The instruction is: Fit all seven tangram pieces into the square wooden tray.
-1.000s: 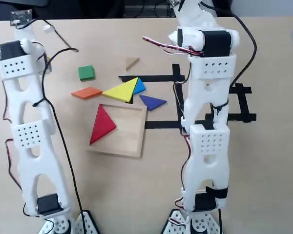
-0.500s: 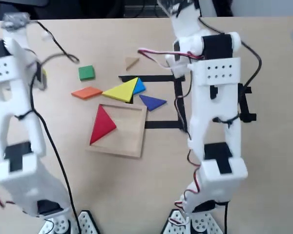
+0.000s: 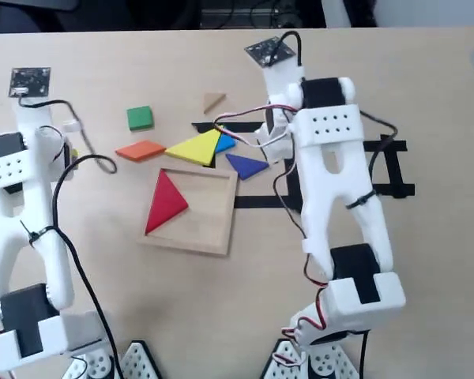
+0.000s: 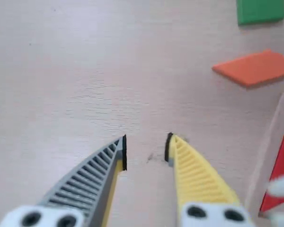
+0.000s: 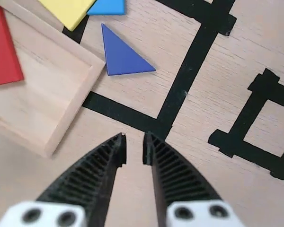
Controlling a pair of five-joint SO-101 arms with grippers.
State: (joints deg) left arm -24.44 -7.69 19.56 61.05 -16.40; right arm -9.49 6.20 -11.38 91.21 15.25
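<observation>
Only red triangle [image 3: 164, 201] in tray [image 3: 209, 215]; 6 pcs [image 3: 196, 148] outside. L gripper [image 4: 146, 151] agape, R gripper [image 5: 134, 149] barely parted, both empty.

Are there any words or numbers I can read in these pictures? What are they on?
No words or numbers can be read here.
The red triangle, green square and other pieces are plain, and so is the tray.
The black tape makes only lines and boxes, no letters.
The small dark board has marks too tiny to read.
</observation>
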